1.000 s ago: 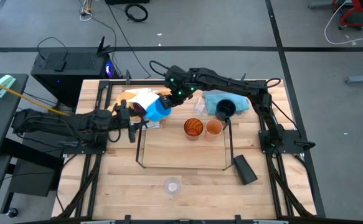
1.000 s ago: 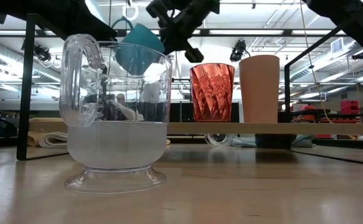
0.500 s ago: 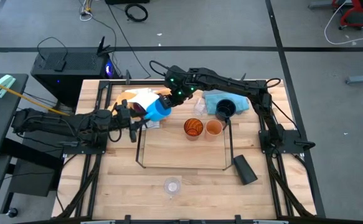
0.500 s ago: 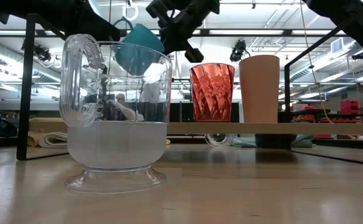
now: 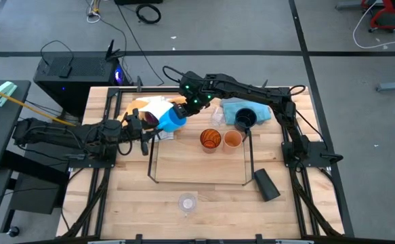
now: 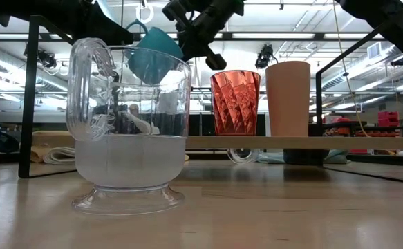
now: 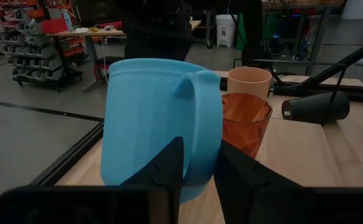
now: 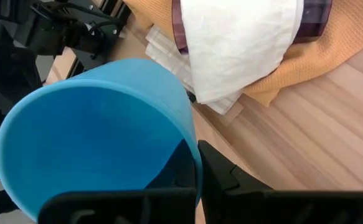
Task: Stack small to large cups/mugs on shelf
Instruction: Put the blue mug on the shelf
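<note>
My right pincer pinches light-blue mug by rim, aloft at shelf left end. Left pincer straddles handle, grip uncertain. Risk: right releases early, mug tips, knocks amber-orange tumbler.

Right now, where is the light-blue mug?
In the high view the light-blue mug hangs over the shelf's back-left corner, left of the amber tumbler. The right gripper pinches its rim, and the left gripper straddles its handle.
</note>
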`<state>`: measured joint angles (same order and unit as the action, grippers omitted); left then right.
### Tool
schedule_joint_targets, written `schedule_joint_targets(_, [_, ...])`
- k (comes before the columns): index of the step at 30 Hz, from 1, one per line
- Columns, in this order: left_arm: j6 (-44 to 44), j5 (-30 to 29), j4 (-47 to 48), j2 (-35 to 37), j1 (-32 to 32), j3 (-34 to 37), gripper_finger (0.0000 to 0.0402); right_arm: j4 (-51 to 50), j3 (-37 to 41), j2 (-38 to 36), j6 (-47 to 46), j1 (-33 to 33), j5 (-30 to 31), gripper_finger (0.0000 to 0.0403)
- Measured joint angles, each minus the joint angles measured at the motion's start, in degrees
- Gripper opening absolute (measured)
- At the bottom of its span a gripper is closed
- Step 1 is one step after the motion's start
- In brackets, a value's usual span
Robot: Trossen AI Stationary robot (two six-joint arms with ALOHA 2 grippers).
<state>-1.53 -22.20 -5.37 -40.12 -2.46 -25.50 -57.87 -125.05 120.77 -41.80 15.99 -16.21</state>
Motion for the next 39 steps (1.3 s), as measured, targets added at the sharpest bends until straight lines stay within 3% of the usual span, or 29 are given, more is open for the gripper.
schedule_joint_targets(18, [-0.56, -0.07, 0.0, 0.0, 0.04, 0.0, 0.0081, 0.29, 0.0, 0.0, 2.07, -0.02, 0.22, 0.0026])
schedule_joint_targets(39, [-0.6, -0.24, 0.22, 0.0, 0.04, 0.0, 0.0062, 0.46, 0.0, 0.0, 4.7, 0.0, -0.22, 0.0142])
